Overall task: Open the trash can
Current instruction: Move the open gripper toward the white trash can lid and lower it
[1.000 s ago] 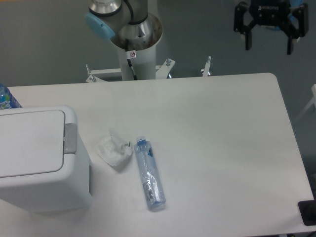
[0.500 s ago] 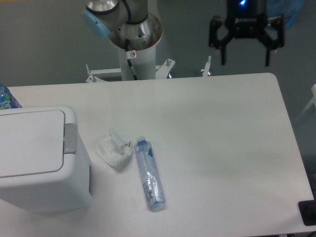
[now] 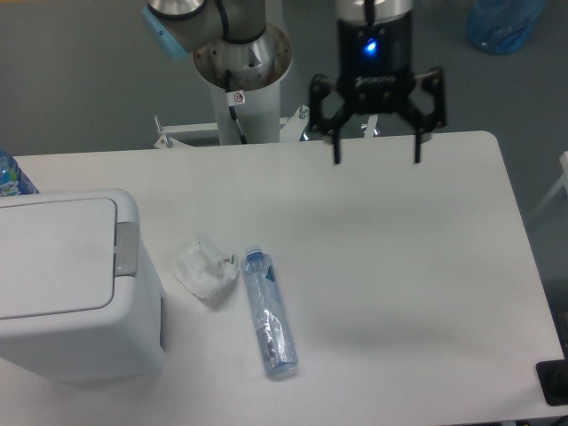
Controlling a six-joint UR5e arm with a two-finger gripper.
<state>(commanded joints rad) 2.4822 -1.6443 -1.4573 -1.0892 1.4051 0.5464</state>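
Trash can: the trash can [image 3: 75,293] stood at the lower left of the frame, on the left end of the bench [image 3: 399,266], partly cut by the frame edge.
Lid: the lid [image 3: 53,256] lay flat and shut.
Button tab: the grey tab [image 3: 127,248] sat on the can's right edge, facing the middle of the bench; the lid's long axis seemed to run left to right in the frame.
Tissue: a crumpled tissue [image 3: 205,270] lay just right of the can.
Bottle: a clear bottle [image 3: 268,311] lay beside the tissue, cap toward the top of the frame.
Gripper: the gripper [image 3: 376,160] hung at the upper middle of the frame, well apart from the can; its fingers [image 3: 336,151] were spread wide and held nothing.
Progress: by my reading nothing was done; reaching and pressing the tab remained.
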